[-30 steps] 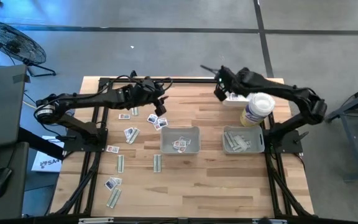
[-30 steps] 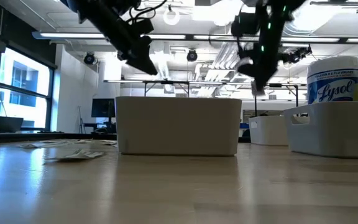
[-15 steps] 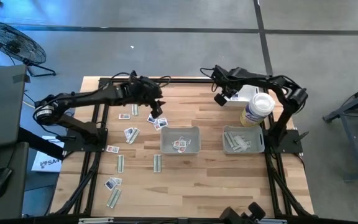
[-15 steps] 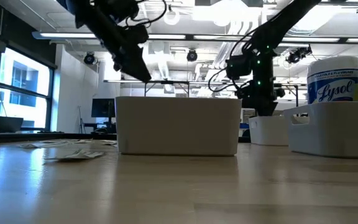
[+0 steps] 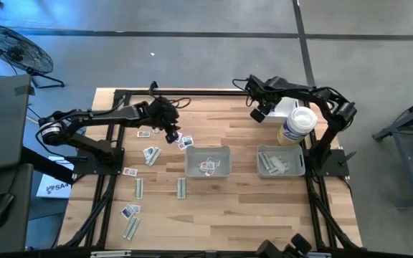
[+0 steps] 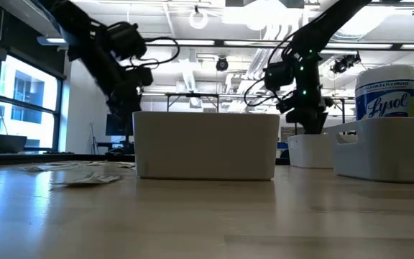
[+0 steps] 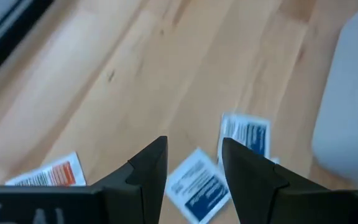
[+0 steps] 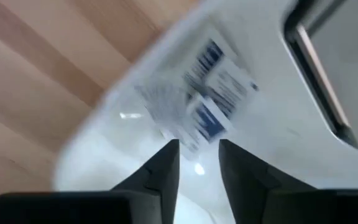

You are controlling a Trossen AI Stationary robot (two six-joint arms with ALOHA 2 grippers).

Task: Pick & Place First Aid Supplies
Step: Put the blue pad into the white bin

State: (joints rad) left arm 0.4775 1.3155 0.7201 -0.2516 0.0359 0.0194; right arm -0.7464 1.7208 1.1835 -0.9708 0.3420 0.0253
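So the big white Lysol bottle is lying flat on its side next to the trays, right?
Not quite. The low view shows the Lysol bottle standing upright, lid on top; the high view agrees, looking down on its round lid. It is indeed next to the trays, at the table's right side.

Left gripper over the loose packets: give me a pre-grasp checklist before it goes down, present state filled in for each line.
1. Left gripper open: ok, its dark fingers stand apart with nothing between them.
2. Target in line: ok, a white square packet with blue print lies in the gap.
3. Target lying alone: not ok, a second blue-printed white packet sits close beside it; whether they overlap, cannot tell.
4. Grey rectangular tray free to receive: ok, a few packets inside, no arm over it.
5. Right gripper out of the way: ok, far across the wooden table over a white bin, fingers apart above the packets there.
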